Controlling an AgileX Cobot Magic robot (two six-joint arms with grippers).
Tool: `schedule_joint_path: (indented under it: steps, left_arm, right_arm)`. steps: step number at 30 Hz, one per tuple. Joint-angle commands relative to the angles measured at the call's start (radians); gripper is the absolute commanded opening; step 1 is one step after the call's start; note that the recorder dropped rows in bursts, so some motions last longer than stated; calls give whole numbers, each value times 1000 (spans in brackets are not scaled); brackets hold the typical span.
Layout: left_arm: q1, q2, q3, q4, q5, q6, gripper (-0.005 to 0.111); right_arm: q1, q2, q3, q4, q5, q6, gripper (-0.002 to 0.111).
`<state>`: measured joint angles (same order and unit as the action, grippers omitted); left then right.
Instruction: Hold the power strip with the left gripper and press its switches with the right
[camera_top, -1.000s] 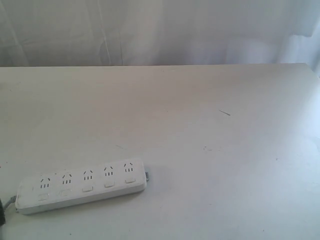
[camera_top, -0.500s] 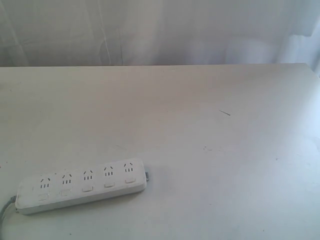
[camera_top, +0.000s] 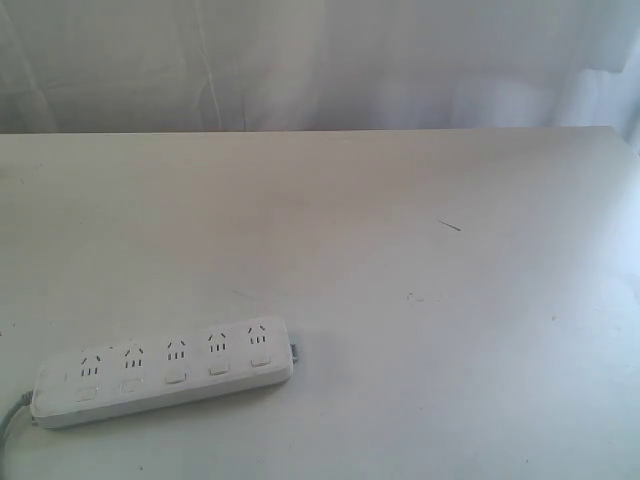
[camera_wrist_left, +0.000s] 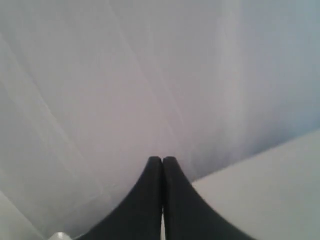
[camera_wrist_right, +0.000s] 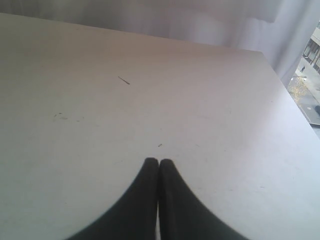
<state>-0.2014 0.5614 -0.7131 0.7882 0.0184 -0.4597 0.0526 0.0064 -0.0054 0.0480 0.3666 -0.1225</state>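
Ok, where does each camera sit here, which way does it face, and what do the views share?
Exterior: off the arms, raised, looking down the table toward the curtain; power strip near its lower left; no arm shows.
Left wrist: behind the left gripper, shut, facing the curtain.
Right wrist: behind the right gripper, shut, looking down at the table.
Shared: exterior and right wrist both show the thin dark mark.

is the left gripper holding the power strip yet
No, the power strip lies alone on the table, and the left gripper is shut on nothing.
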Motion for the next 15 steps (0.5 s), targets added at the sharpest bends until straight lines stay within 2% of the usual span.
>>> schedule_joint_path:
  steps: [1, 4, 6, 8, 11, 13, 15]
  left_arm:
    - [-65, 132, -52, 16, 198, 312, 0]
    - [-117, 171, -71, -33, 346, 410, 0]
    - [-166, 172, -71, -131, 426, 526, 0]
    - [-227, 173, -71, -236, 546, 724, 0]
    - [-310, 173, -71, -387, 854, 1072, 0]
    - [-332, 173, -71, -465, 999, 1099, 0]
    - [-336, 173, -71, -525, 1052, 1099, 0]
  right_arm:
    - [-2, -6, 5, 0, -15, 3, 0]
    - [-2, -6, 5, 0, -15, 3, 0]
    - [-2, -6, 5, 0, -15, 3, 0]
    - [-2, -6, 5, 0, -15, 3, 0]
    - [-2, -6, 5, 0, -15, 3, 0]
    - [-2, -6, 5, 0, -15, 3, 0]
    - [-2, -6, 5, 0, -15, 3, 0]
